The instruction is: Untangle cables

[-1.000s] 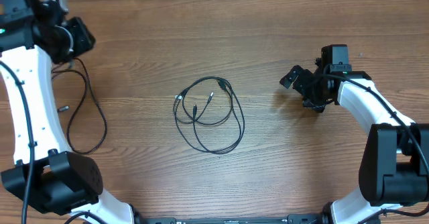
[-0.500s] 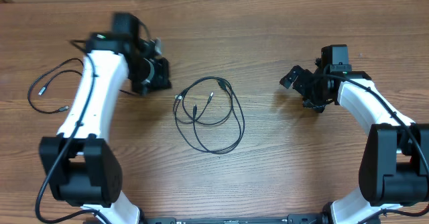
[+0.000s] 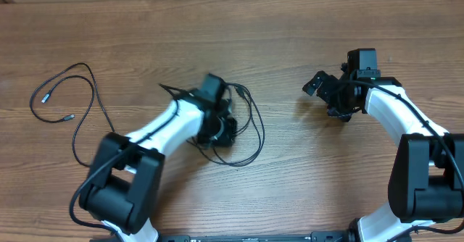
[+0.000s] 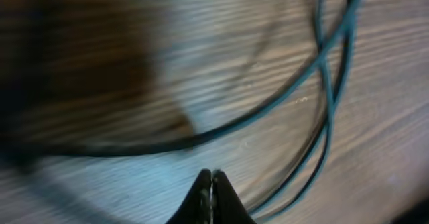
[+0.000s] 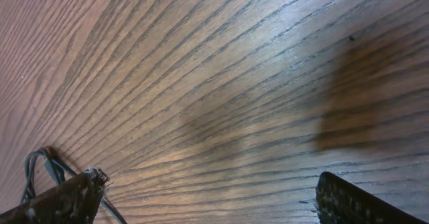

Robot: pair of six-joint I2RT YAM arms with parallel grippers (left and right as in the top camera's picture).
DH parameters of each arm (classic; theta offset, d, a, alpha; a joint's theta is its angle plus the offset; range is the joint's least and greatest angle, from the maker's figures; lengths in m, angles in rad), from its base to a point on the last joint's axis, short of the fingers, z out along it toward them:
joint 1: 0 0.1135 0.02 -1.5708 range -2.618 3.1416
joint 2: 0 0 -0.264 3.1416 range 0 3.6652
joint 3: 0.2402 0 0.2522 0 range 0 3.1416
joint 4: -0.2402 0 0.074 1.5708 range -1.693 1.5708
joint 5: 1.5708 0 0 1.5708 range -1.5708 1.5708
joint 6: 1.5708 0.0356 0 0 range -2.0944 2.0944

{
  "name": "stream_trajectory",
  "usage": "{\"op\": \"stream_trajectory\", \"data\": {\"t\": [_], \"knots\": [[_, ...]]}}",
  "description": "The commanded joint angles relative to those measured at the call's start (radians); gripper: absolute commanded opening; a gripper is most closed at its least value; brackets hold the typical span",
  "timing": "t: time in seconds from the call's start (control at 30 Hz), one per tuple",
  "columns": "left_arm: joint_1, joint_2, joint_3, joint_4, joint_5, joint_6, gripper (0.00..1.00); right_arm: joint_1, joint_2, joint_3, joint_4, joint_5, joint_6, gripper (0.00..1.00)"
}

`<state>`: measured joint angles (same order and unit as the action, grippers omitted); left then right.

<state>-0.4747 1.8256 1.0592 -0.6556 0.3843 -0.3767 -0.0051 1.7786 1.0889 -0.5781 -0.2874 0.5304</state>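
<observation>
I am logging the left gripper (image 3: 220, 130), pinched together and empty, swinging from the freed cable (image 3: 95, 93) well off to its left onto the remaining cables (image 3: 261, 130) beneath for the next pull, the right gripper (image 3: 328, 97) idling wide.

**A:** Count's on! Grippers?
**B:** Two: left gripper (image 3: 217, 130), right gripper (image 3: 325, 97).
**A:** Cables?
**B:** One loose cable (image 3: 80, 104), well away from the left gripper, with two plug ends (image 3: 45, 95). One tangle (image 3: 262, 135) right beneath that gripper. How many cords are in it, I can't tell.
**A:** Tables?
**B:** One table (image 3: 290, 191).
</observation>
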Motion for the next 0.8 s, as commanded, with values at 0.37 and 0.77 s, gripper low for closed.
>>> {"op": "stream_trajectory", "data": {"t": [0.37, 0.77], "knots": [[-0.107, -0.002, -0.041, 0.084, -0.022, -0.095, 0.04, -0.002, 0.002, -0.005, 0.001, 0.007, -0.005, 1.0], [-0.106, -0.002, -0.041, 0.08, -0.026, -0.091, 0.04, -0.002, 0.002, -0.005, 0.153, 0.0, 0.005, 1.0]]}}
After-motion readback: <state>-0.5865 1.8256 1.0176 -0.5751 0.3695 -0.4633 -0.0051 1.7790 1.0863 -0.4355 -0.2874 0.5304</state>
